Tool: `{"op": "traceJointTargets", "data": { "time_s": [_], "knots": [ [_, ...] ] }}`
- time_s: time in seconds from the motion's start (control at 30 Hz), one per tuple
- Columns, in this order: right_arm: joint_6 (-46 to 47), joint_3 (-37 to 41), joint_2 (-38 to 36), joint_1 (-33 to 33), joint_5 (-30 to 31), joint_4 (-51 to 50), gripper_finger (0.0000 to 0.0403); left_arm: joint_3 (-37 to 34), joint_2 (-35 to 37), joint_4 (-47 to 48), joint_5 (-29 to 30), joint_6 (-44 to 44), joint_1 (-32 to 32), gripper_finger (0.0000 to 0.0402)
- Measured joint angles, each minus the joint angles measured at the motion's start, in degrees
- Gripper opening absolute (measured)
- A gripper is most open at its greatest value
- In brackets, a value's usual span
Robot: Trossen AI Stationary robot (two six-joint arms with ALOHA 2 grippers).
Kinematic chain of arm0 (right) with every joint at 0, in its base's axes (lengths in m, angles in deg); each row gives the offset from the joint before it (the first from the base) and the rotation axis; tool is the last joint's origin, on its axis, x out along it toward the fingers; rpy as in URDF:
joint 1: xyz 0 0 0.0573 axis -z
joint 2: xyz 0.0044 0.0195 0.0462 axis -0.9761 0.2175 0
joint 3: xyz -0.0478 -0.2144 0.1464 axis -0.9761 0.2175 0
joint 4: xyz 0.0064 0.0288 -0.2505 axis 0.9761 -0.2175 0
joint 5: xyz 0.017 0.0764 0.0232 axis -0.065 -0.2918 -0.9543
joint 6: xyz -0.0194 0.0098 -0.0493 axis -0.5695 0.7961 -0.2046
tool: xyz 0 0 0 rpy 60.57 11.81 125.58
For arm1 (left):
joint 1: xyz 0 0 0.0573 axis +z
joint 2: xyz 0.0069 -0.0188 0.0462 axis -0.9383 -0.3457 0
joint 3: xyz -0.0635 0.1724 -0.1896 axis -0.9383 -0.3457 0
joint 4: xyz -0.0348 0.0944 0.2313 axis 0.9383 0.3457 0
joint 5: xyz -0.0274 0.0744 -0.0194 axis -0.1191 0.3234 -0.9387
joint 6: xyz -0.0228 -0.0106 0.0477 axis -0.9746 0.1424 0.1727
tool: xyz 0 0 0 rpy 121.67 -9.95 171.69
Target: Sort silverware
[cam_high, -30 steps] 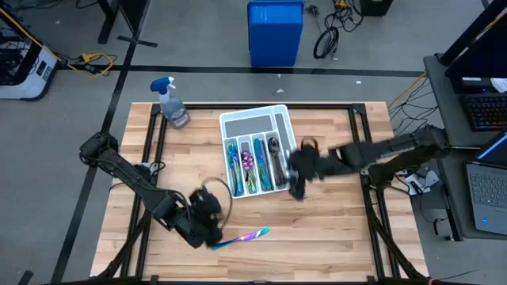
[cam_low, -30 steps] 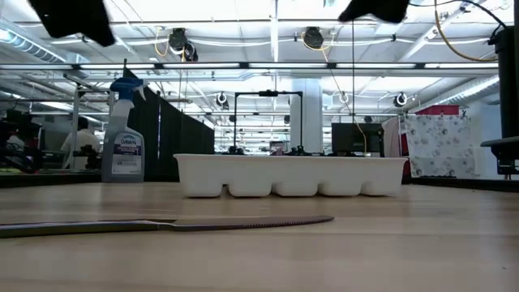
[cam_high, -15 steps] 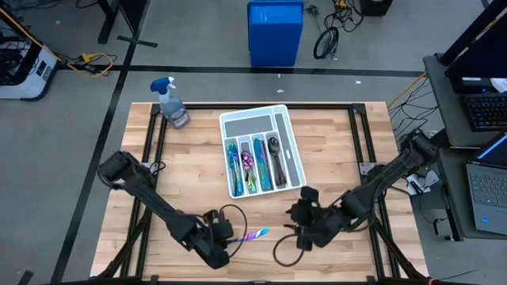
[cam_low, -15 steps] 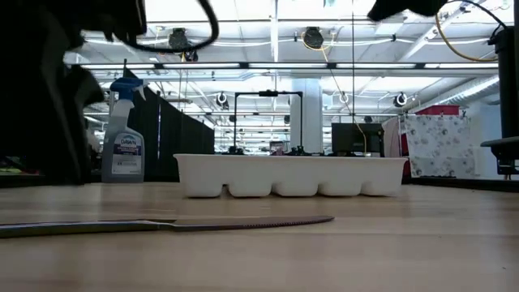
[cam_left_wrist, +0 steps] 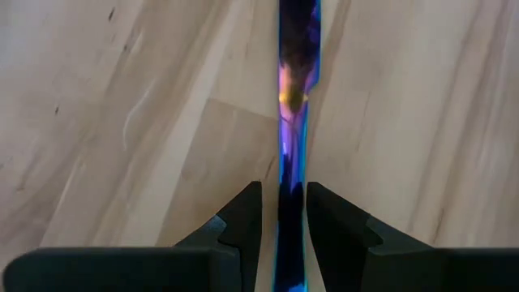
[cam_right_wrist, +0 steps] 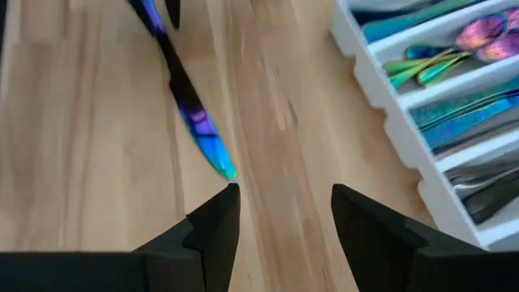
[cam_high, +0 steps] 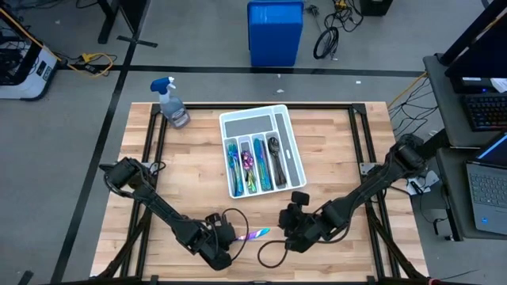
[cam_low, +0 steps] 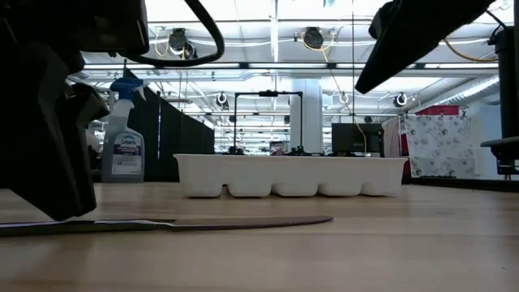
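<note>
The left gripper (cam_left_wrist: pixel 284 212) had dropped onto the knife (cam_high: pixel 255 234) lying on the table (cam_high: pixel 190 174) near the tray (cam_high: pixel 291 146), fingers (cam_left_wrist: pixel 243 212) narrowed astride its handle. The right gripper (cam_high: pixel 287 229) swung in alongside, jaws partly open and empty, so the pickup looked imminent.

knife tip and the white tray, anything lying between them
Nothing: in the right wrist view only bare wood table separates the knife from the tray.

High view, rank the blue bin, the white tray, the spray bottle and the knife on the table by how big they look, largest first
1. white tray
2. blue bin, close to the tray; it stands on the floor, farther from the camera, so that order is unsure
3. spray bottle
4. knife, only partly visible beside the left end effector
</note>
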State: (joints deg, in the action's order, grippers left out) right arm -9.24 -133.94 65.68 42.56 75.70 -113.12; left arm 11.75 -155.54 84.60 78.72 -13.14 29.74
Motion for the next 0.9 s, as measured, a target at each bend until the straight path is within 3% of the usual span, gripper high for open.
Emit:
{"op": "traceJointTargets", "data": {
  "time_s": [0.77,0.9],
  "knots": [
    [-3.0,0.0,3.3,0.4,0.0,9.8,0.0178,0.3,-1.1,4.4,-2.9,-2.7,0.1,0.0083],
    [-3.2,0.0,3.3,0.7,-0.1,11.0,0.0178,0.3,-1.3,4.6,-3.0,-2.2,0.4,0.0062]
  ]
}}
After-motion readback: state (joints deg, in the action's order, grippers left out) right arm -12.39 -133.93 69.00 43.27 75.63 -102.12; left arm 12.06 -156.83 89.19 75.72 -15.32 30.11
